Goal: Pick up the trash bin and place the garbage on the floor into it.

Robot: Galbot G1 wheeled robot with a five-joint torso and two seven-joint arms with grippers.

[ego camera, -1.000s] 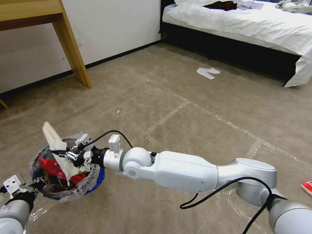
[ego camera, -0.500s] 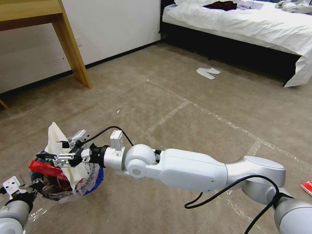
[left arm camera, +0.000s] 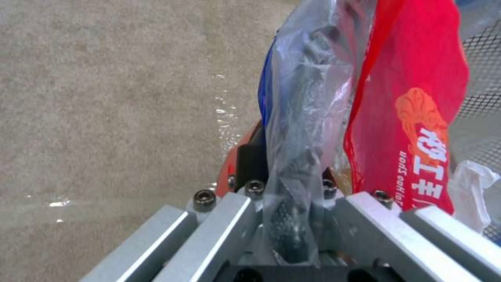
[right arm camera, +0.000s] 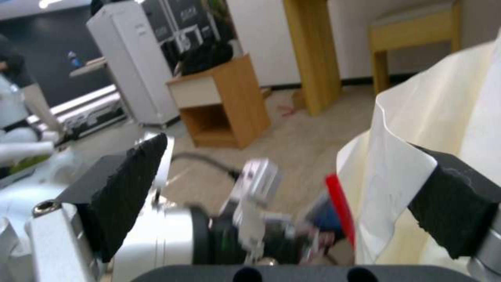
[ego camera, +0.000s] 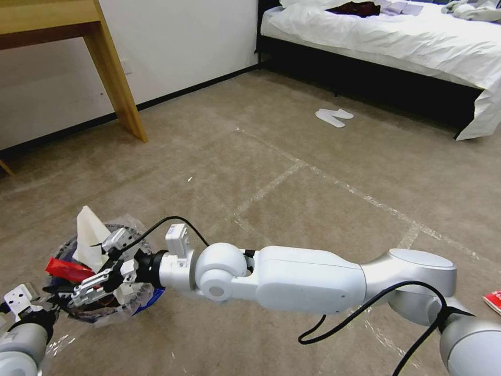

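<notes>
The small round bin lined with crinkly clear plastic [ego camera: 99,292] hangs off the carpet at the robot's left side, carried by the left gripper [ego camera: 39,308], whose fingers are clenched on its rim with the bag film pinched between them, as the left wrist view shows [left arm camera: 292,219]. The right gripper [ego camera: 102,263] reaches across and hovers right over the bin's mouth; its two black pads [right arm camera: 454,203] stand wide apart, so it has let go, though one pad is just beside the stiff cream-white paper sheet [ego camera: 90,235] that sticks upright out of the bin. A red printed plastic wrapper [ego camera: 68,269] pokes over the rim too, and darker brownish scraps lie lower inside, hard to make out. So the bin is picked up and a good share of the litter seems to be in it. Left on the beige carpet floor [ego camera: 271,156] I can see a flat white piece [ego camera: 334,116] near the bed with white sheets [ego camera: 396,36], and a red-and-white packet [ego camera: 493,301] at the far right edge; a tiny pale speck [ego camera: 190,179] lies mid-floor. Judging by that, the job looks well past halfway, with a few pieces to fetch
</notes>
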